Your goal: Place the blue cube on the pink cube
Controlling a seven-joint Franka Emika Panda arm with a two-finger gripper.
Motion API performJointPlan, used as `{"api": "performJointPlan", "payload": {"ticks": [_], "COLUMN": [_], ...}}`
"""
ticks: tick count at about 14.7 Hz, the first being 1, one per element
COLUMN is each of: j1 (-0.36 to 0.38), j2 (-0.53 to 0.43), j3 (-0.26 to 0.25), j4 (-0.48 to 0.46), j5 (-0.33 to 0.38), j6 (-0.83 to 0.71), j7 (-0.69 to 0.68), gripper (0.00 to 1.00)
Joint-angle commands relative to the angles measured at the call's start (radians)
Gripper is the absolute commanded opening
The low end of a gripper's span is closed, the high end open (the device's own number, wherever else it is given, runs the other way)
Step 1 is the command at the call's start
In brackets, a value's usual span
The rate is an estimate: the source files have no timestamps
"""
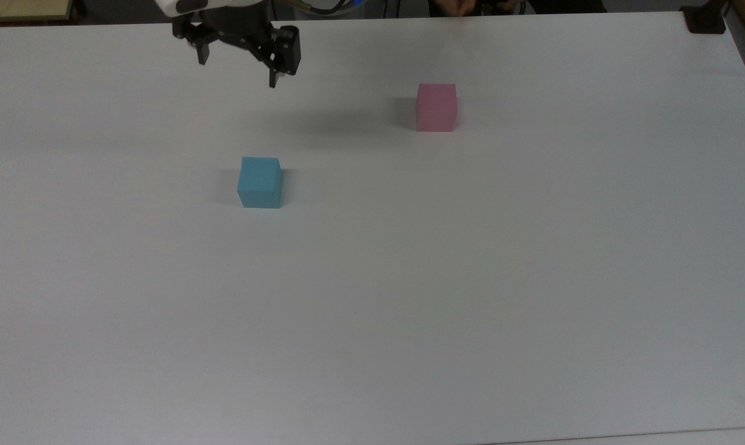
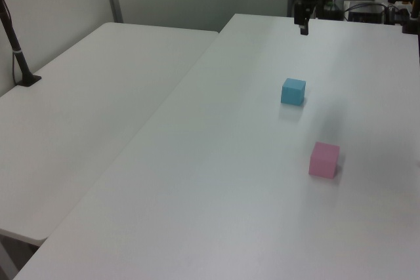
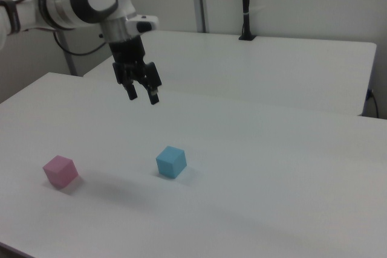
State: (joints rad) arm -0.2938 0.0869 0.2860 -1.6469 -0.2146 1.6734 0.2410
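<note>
The blue cube (image 1: 260, 182) (image 2: 293, 91) (image 3: 171, 161) rests on the white table, left of centre in the top view. The pink cube (image 1: 436, 107) (image 2: 324, 160) (image 3: 60, 171) sits apart from it, further toward the top view's right and back. My gripper (image 1: 237, 73) (image 3: 143, 96) (image 2: 302, 27) hangs open in the air near the table's far edge, well above and behind the blue cube, with nothing between its fingers.
A second white table (image 2: 98, 83) adjoins this one, carrying a black post on a base (image 2: 20, 57) (image 3: 247, 10). A dark object (image 1: 706, 21) sits at the top view's far right corner. A person's hands (image 1: 465, 6) show beyond the far edge.
</note>
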Motion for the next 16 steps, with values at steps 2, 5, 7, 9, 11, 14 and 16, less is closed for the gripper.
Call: {"api": "performJointPlan", "payload": {"ticks": [2, 5, 7, 9, 11, 14, 16], "j1": [0.057, 0.059, 0.061, 0.061, 0.061, 0.061, 0.061], "j2": [-0.105, -0.104, -0.104, -0.102, -0.101, -0.101, -0.101], "j3": [-0.071, -0.070, -0.068, -0.068, -0.068, -0.068, -0.068], "j4": [0.061, 0.061, 0.061, 0.061, 0.061, 0.061, 0.061], "j5": [0.144, 0.147, 0.146, 0.144, 0.143, 0.144, 0.144], "j6": [-0.093, -0.093, -0.093, -0.093, -0.083, -0.073, -0.073], "j7": [-0.262, -0.262, -0.256, -0.256, -0.261, -0.261, -0.256], "gripper": [1.00, 1.00, 1.00, 1.00, 1.00, 1.00, 1.00]}}
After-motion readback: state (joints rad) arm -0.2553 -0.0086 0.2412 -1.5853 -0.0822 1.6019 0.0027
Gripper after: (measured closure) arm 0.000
